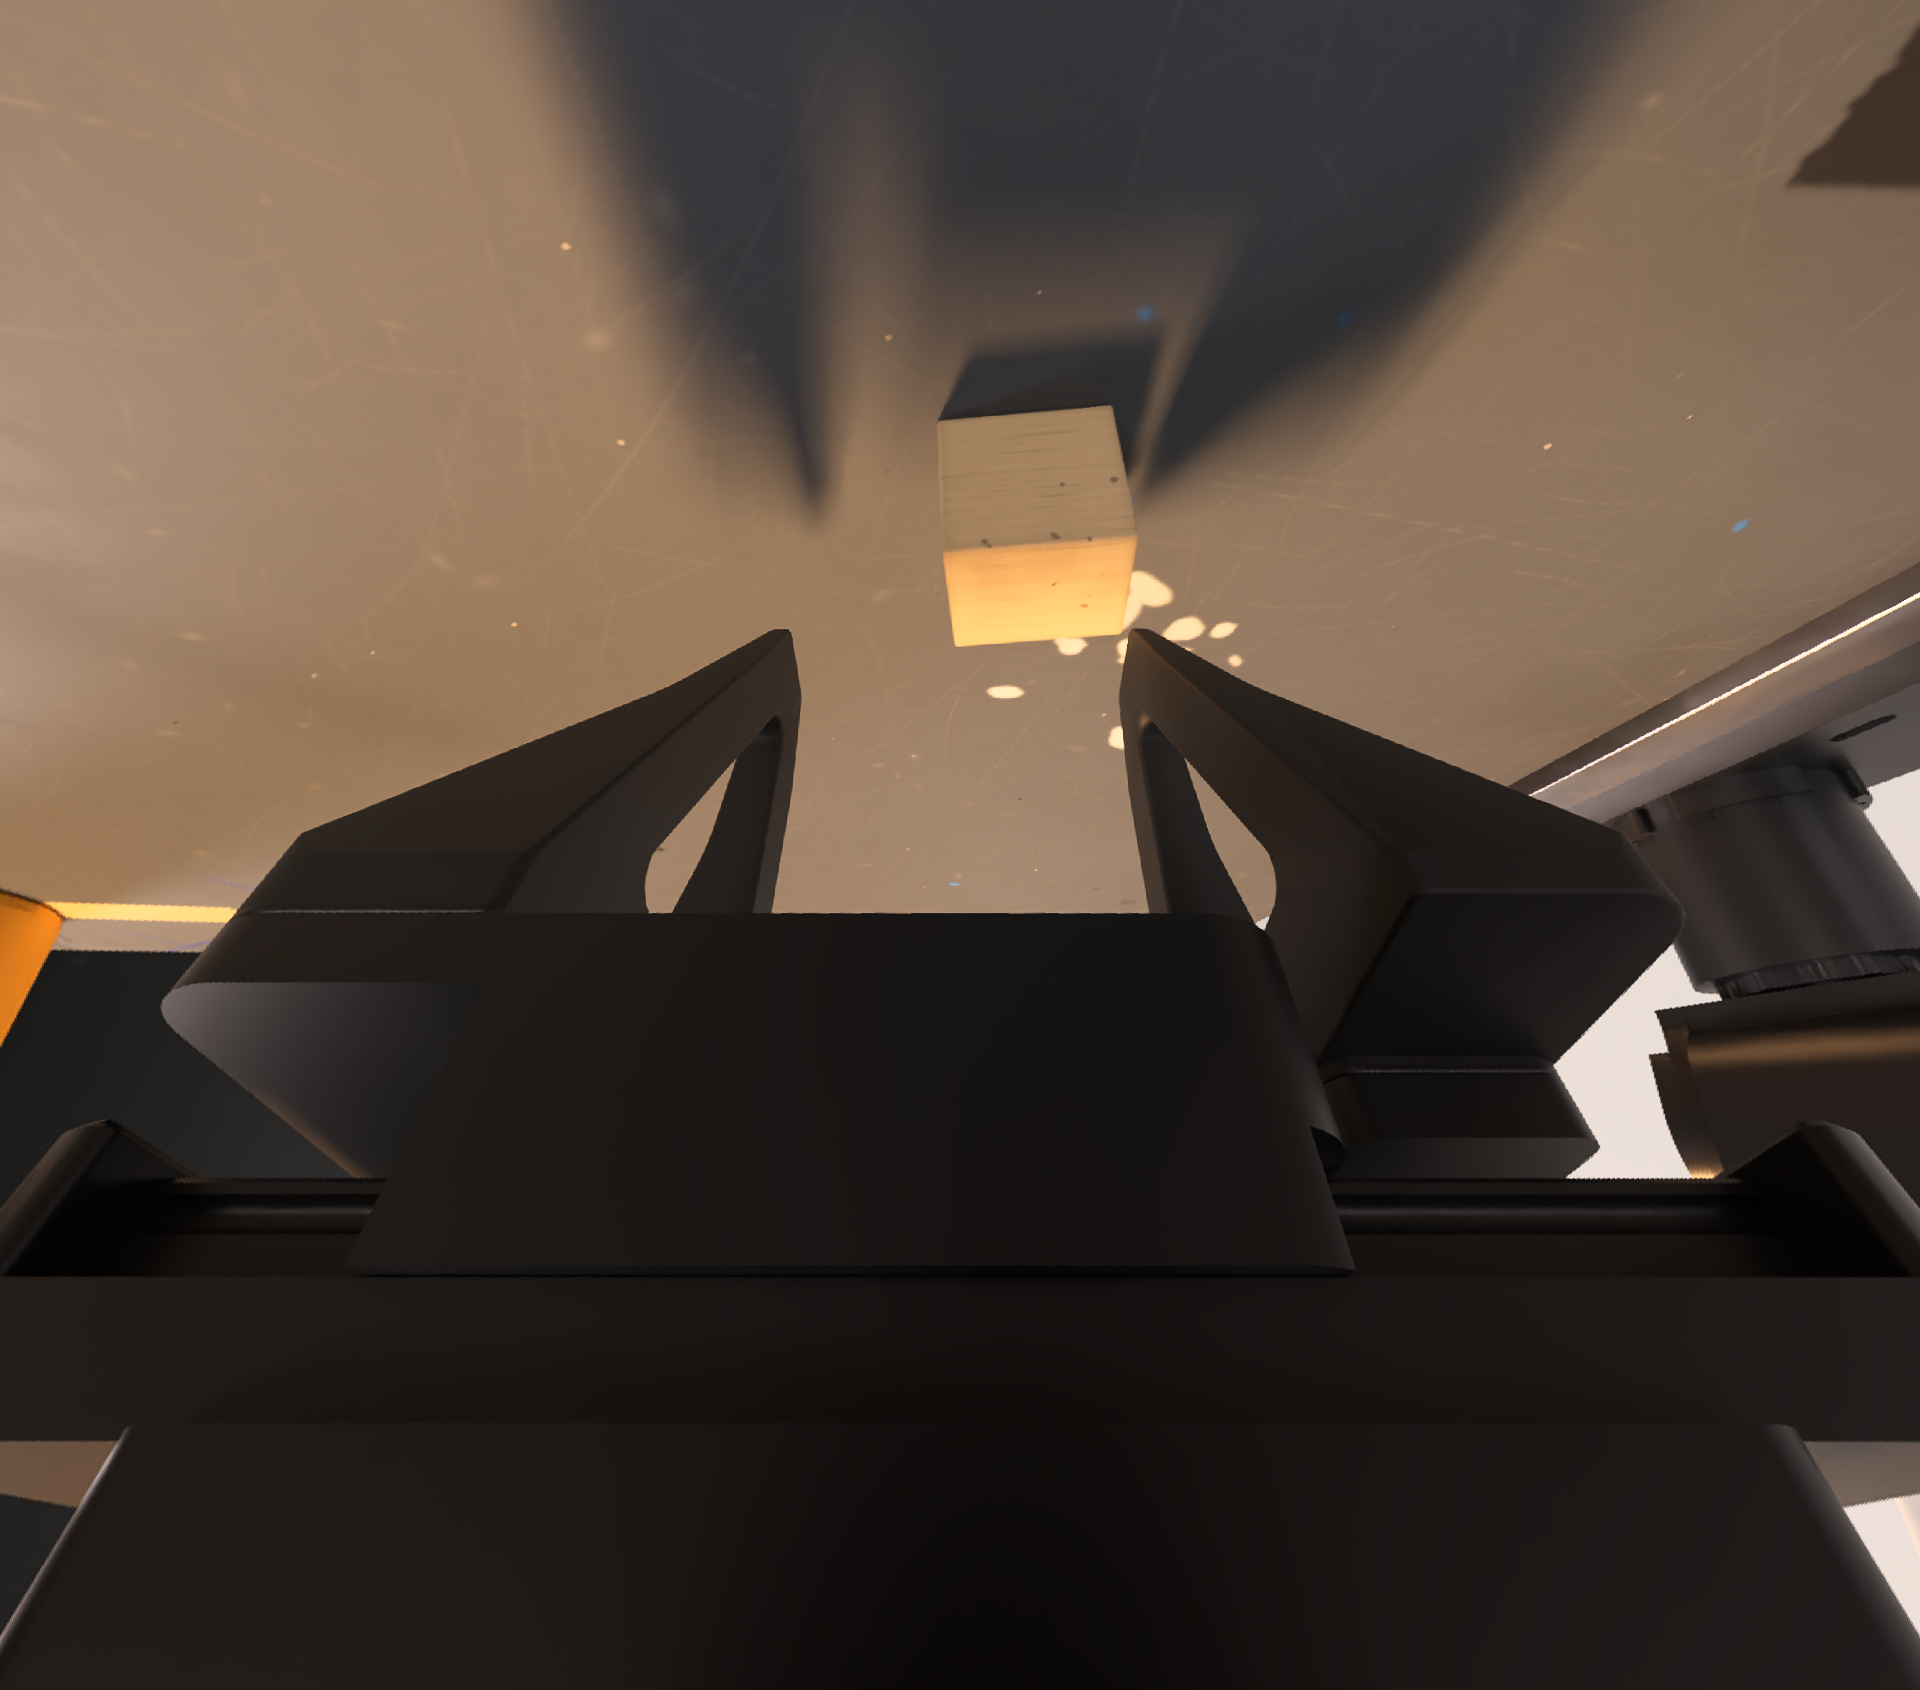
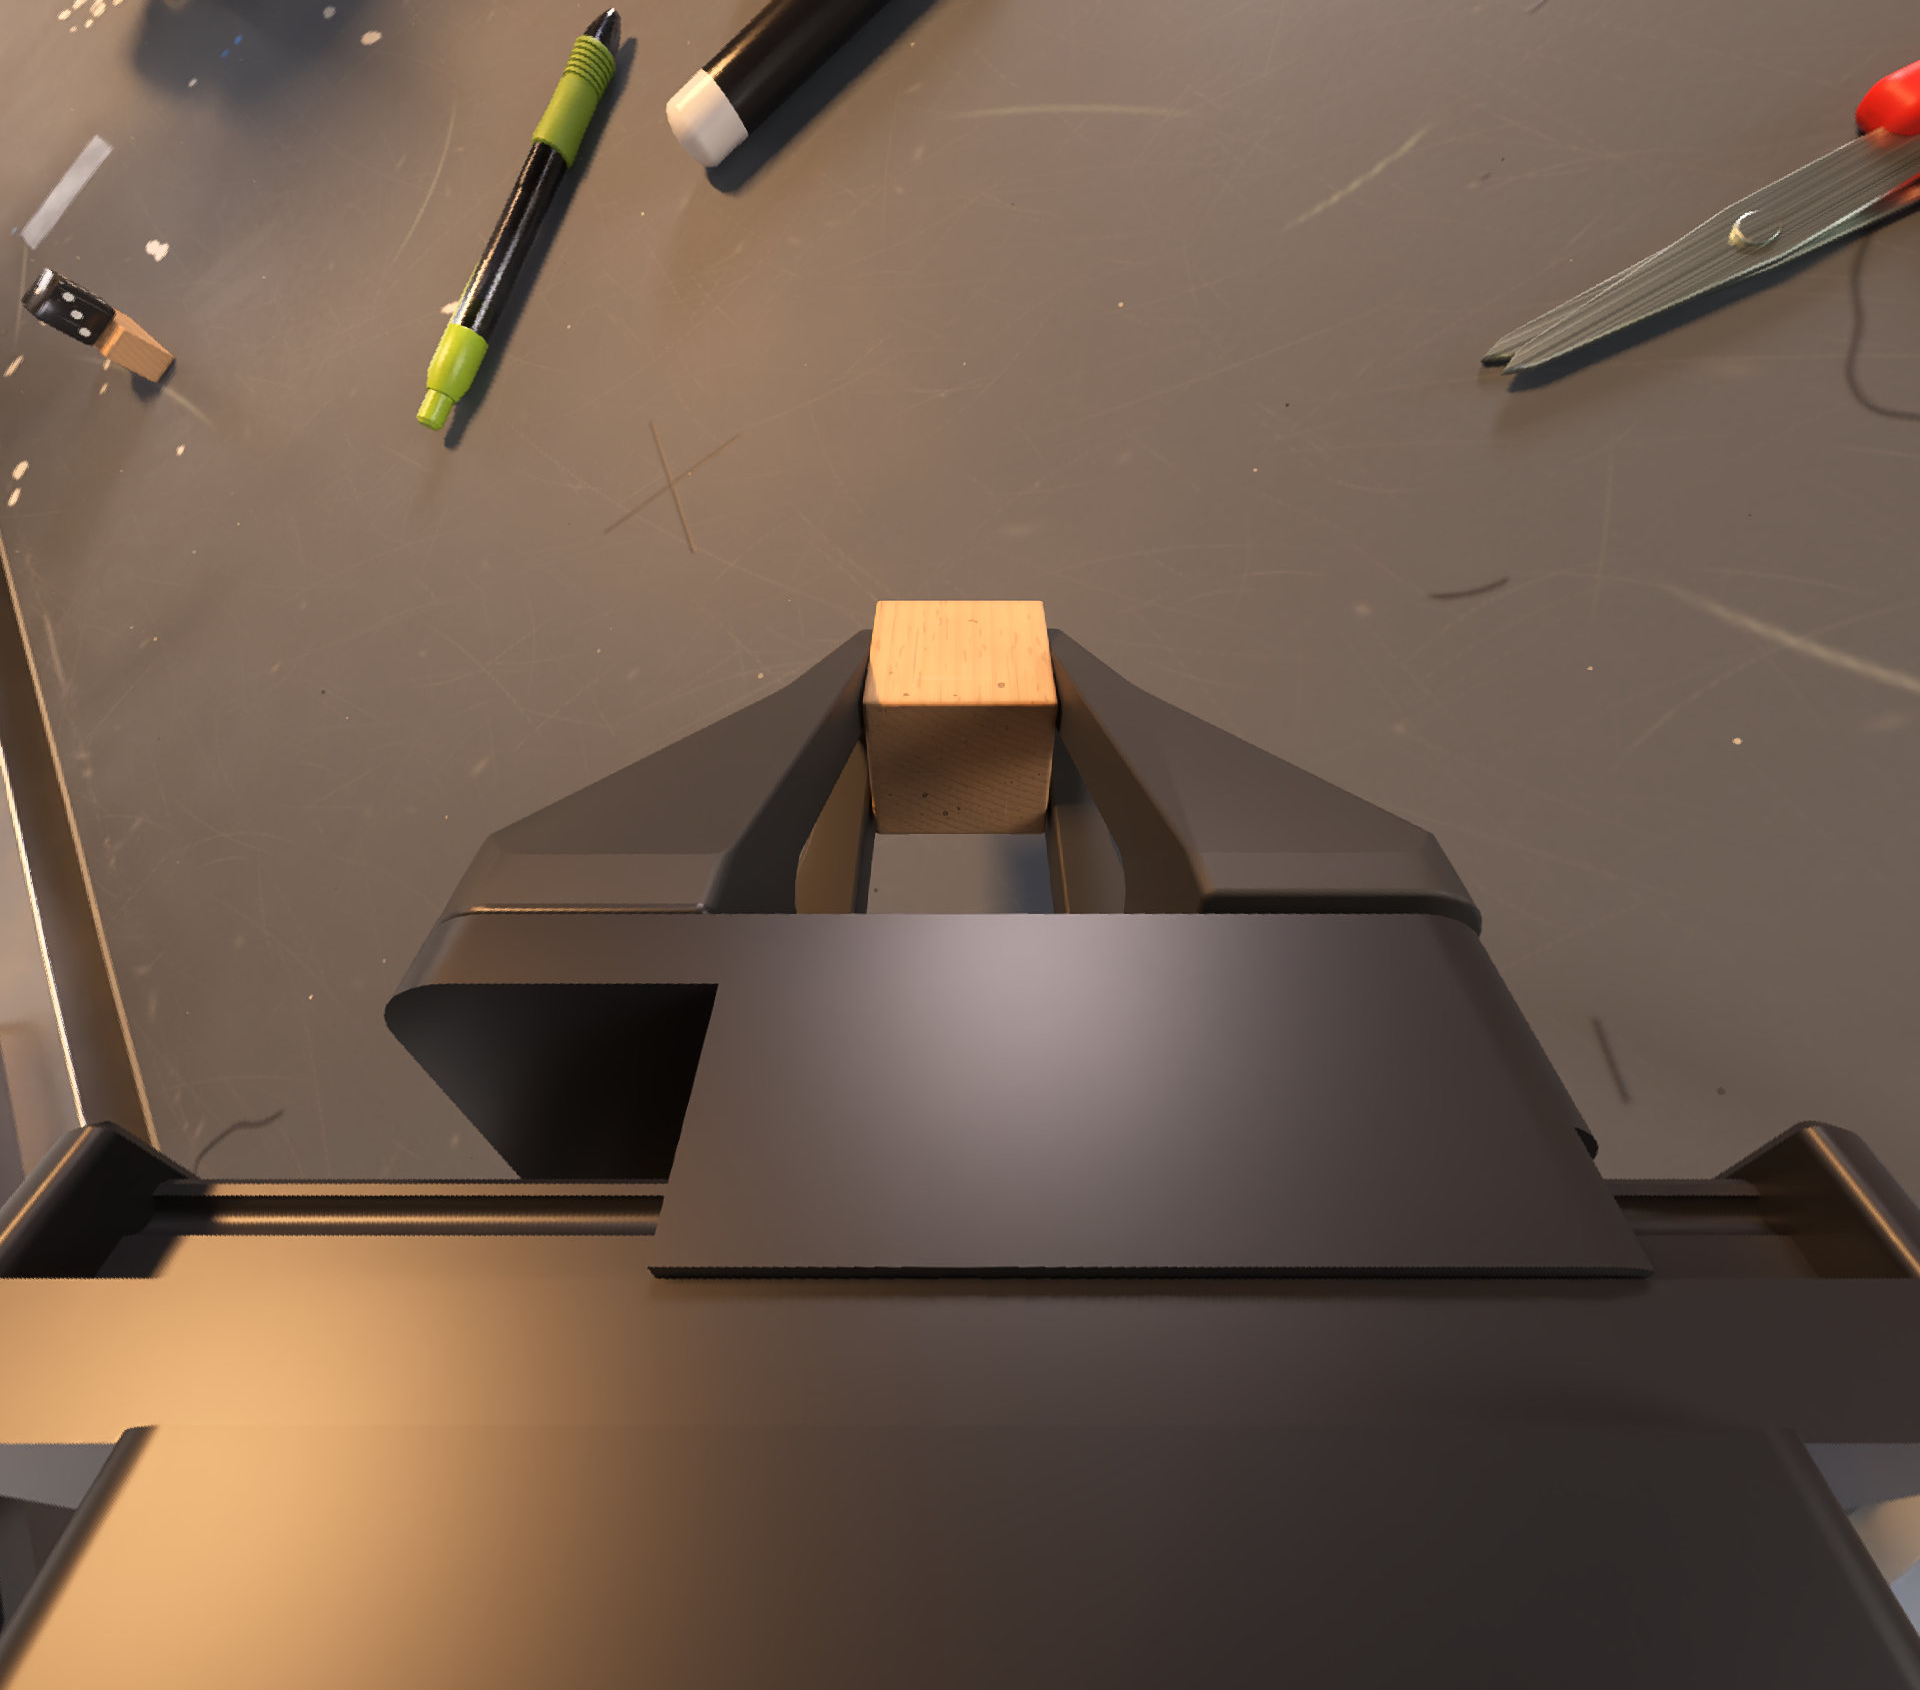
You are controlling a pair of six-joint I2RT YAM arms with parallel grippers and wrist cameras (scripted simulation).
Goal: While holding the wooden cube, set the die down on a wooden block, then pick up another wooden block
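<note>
The right claw (image 2: 961,710) is clamped on a smooth pale wooden cube (image 2: 961,684). The left claw (image 1: 958,653) hangs spread above a second wooden block (image 1: 1034,523) on the scratched grey worktop (image 2: 1143,393). The black white-pipped die (image 2: 68,305) sits atop a third block (image 2: 137,349) (no legible lettering anywhere).

No writing, label, brand or sign can be read in either view. The only marks are white pips on the black die (image 2: 69,307), at the left edge of the right wrist view; the face turned this way seems to bear four, too small to count surely.
</note>
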